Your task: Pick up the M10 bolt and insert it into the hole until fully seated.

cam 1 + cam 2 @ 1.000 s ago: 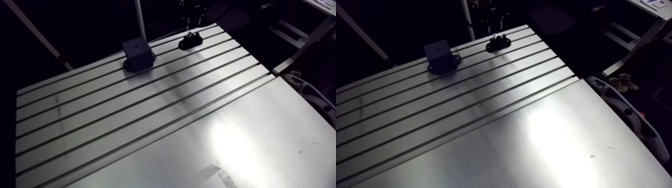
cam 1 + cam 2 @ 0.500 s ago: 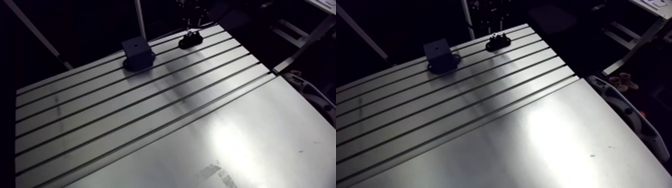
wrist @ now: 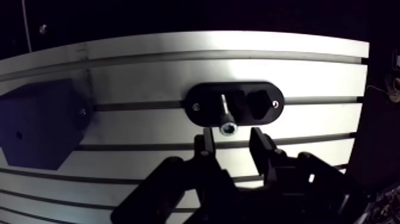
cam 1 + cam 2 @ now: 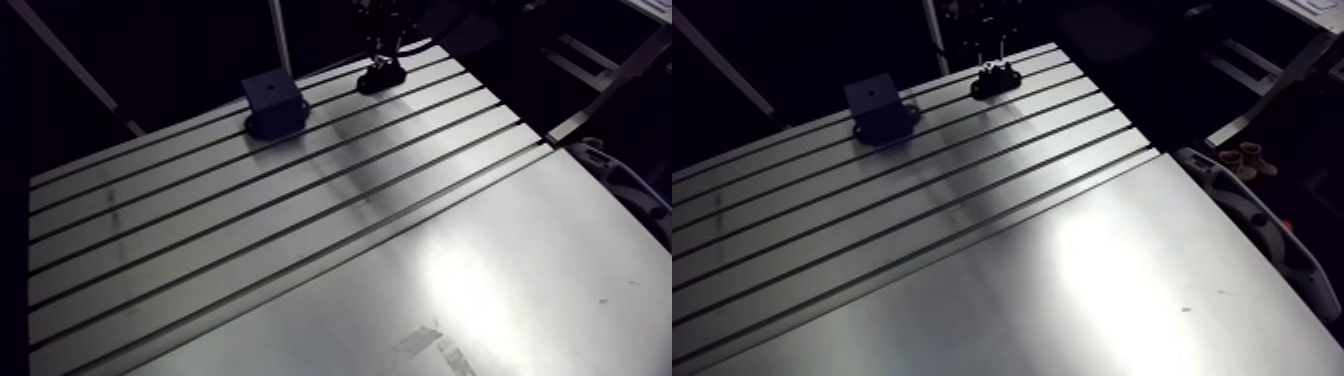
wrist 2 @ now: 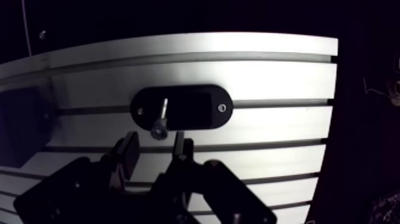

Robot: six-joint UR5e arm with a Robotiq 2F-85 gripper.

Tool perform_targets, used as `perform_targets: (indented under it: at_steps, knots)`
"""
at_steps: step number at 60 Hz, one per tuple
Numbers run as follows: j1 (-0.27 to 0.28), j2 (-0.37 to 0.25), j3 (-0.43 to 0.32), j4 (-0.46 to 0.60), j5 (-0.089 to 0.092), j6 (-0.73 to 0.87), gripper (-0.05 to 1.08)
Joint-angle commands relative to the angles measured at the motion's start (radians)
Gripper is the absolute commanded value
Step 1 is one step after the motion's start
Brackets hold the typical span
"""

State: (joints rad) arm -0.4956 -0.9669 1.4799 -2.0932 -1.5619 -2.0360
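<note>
- Holder: an oval black holder is fixed with two screws to the slotted aluminium table.
- Contents: the M10 bolt stands shank-down in one pocket of the holder, with its socket head up. A hexagonal pocket lies just beside it.
- Tool: the gripper hangs over the holder. Its fingers are spread wide and hold nothing. The bolt head sits just ahead of the gap, clear of both.
- Target: a dark block with a hole in its top stands well apart from the holder.
</note>
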Motion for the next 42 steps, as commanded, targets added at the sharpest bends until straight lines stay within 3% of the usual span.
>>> perform_targets:
  at_steps: [1,42]
  knots:
    - [0.0,0.011,-0.003,-0.001,0.0,0.007,0.55]
    - [0.002,0.023,-0.002,-0.002,0.0,0.024,0.58]
